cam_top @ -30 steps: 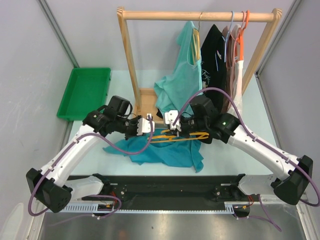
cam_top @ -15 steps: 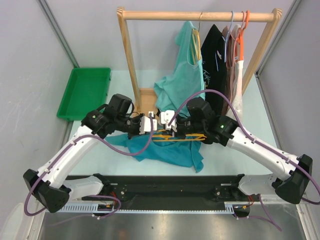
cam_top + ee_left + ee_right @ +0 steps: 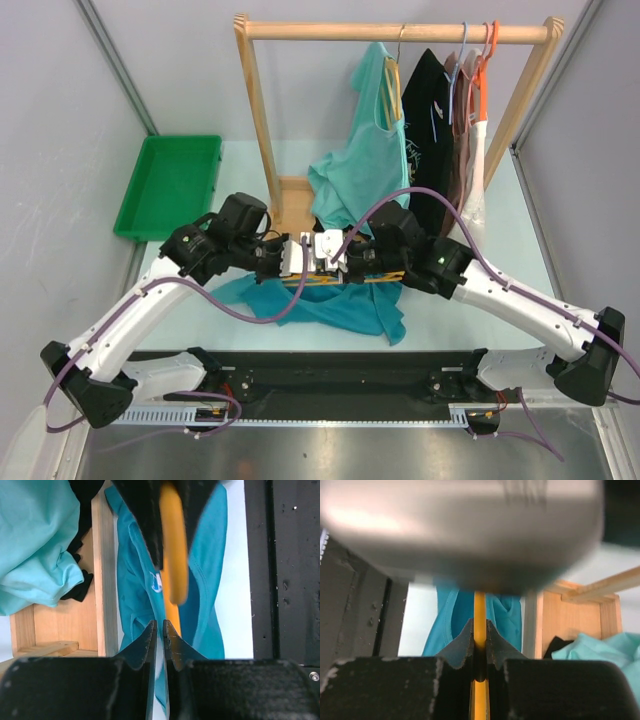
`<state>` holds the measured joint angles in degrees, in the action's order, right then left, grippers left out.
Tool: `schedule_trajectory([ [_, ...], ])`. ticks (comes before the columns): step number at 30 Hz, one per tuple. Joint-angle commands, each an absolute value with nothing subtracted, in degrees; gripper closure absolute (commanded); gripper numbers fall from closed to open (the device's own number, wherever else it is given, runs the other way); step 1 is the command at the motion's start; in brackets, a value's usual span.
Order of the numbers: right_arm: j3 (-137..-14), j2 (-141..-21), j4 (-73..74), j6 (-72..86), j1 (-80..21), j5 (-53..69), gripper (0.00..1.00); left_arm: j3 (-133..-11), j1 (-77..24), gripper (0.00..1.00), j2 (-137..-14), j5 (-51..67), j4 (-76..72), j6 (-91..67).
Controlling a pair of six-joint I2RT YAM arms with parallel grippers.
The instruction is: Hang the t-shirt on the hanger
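Observation:
The teal-blue t-shirt [image 3: 340, 308] lies crumpled on the table in front of the rack. It also shows in the left wrist view [image 3: 135, 595] and the right wrist view [image 3: 452, 615]. The yellow-orange hanger [image 3: 375, 281] is held level just above it. My right gripper [image 3: 322, 258] is shut on a hanger bar [image 3: 479, 605], with the bar running between the jaws [image 3: 479, 625]. My left gripper [image 3: 299, 258] faces it, almost touching. Its jaws [image 3: 158, 625] are pressed together. The hanger end [image 3: 173, 555] points at them.
A wooden rack [image 3: 400, 30] stands behind, with a mint-green shirt [image 3: 360, 170], a black shirt [image 3: 425, 100] and other hangers on its rail. Its wooden base [image 3: 295, 200] is just beyond the grippers. A green tray [image 3: 170, 180] sits at the far left.
My right gripper has moved left with the hanger until it meets my left gripper. The shirt's left part has bunched in toward the middle.

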<state>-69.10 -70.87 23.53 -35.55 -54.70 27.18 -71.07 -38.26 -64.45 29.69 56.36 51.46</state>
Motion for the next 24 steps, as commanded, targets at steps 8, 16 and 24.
schedule_trajectory([
  [8, -69.8, -68.6, 18.1, -35.9, -56.2, 26.6, 1.00, -75.9, -28.6, 0.63, -62.7, 31.0, 68.6, 59.6],
  [16, -66.4, -66.9, 17.6, -35.9, -56.2, 26.8, 1.00, -72.3, -25.0, 0.43, -57.1, 32.2, 71.5, 62.2],
  [24, -65.7, -66.5, 17.1, -35.4, -56.1, 27.2, 1.00, -67.3, -25.1, 0.45, -58.9, 34.4, 70.3, 61.0],
])
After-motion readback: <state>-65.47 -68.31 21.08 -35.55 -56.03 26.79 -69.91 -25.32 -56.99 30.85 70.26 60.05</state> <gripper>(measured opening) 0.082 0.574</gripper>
